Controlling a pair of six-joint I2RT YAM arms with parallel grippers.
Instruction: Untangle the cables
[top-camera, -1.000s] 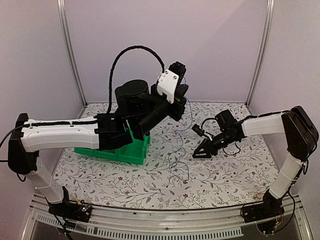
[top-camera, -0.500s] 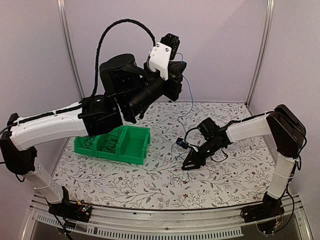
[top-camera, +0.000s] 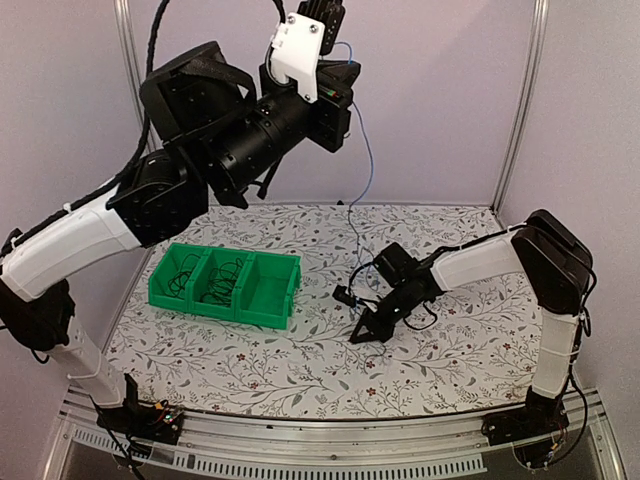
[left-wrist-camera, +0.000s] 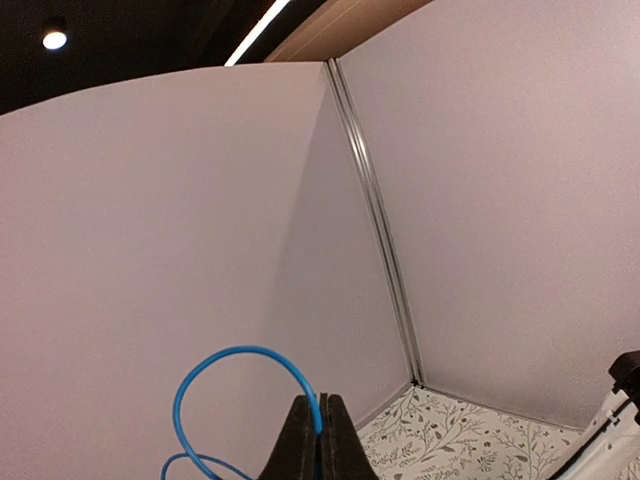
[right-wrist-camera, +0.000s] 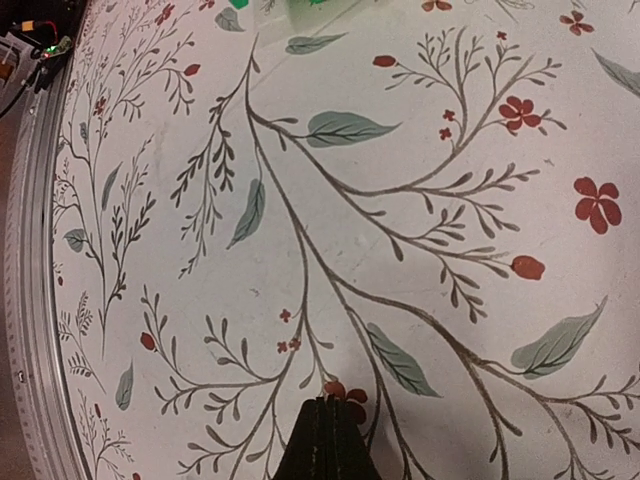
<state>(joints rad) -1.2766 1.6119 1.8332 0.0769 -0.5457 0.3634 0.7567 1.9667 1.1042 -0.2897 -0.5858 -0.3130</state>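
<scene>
Left gripper (left-wrist-camera: 320, 405) clamps the blue cable (left-wrist-camera: 240, 349) high — right gripper (right-wrist-camera: 327, 408) pressed together.

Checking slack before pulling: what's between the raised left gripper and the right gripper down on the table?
In the top view, a thin blue cable hangs from the left gripper, which is shut on it, down toward the right gripper. Otherwise open air.

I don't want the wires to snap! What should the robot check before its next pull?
1. Grip of left tool on blue cable: ok, shut on it.
2. Gap between blue cable and green bin: ok, it hangs clear.
3. Hold of right tool on a cable: cannot tell; shut, no wire shows at its tips.
4. Lower end of blue cable untangled: cannot tell, too small.
</scene>
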